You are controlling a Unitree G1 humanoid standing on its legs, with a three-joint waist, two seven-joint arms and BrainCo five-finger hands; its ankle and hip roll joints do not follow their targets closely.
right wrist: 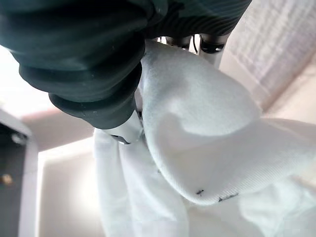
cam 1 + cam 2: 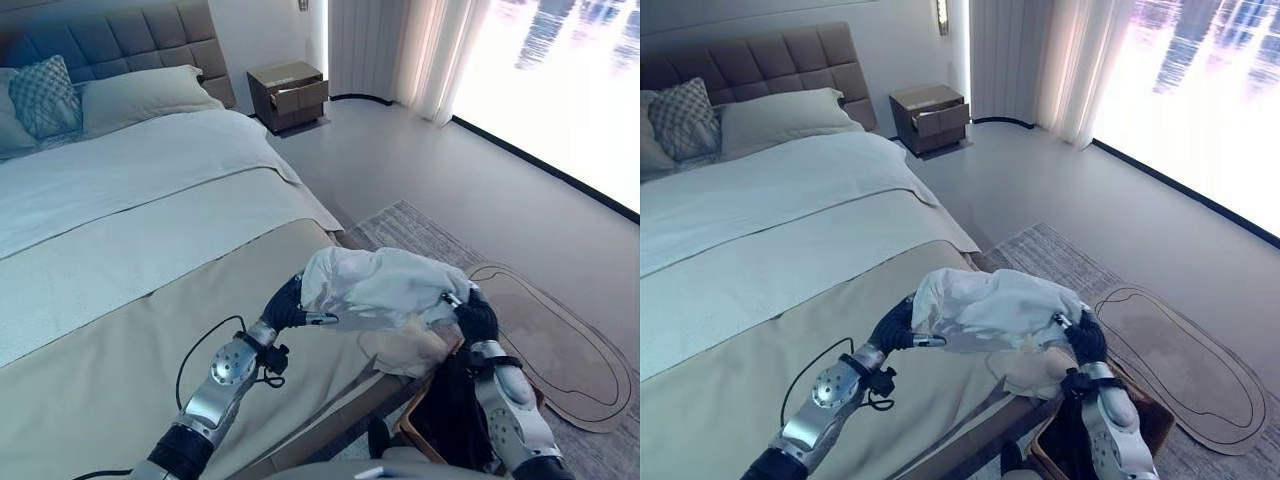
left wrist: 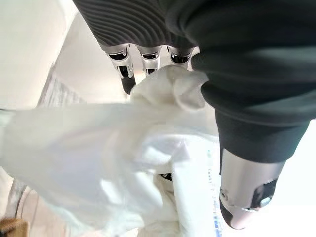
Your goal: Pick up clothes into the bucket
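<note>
Clothes here come down to one white garment (image 2: 385, 285), bunched and lifted clear of the bed (image 2: 120, 300), stretched between both hands just past the bed's foot corner. The left hand (image 2: 287, 306) has its fingers (image 3: 126, 74) spread open against the cloth, and the right hand (image 2: 472, 313) clutches the other end, cloth wrapped over its fingers in the right wrist view. Below the right hand, beside the bed's corner, stands the bucket (image 2: 1140, 420), a woven basket with something dark already inside. So the pick-up looks done; carrying the garment over the rim and releasing it is left. Farther off, beyond the bed, a nightstand (image 2: 288, 94) stands against the wall near the headboard.
</note>
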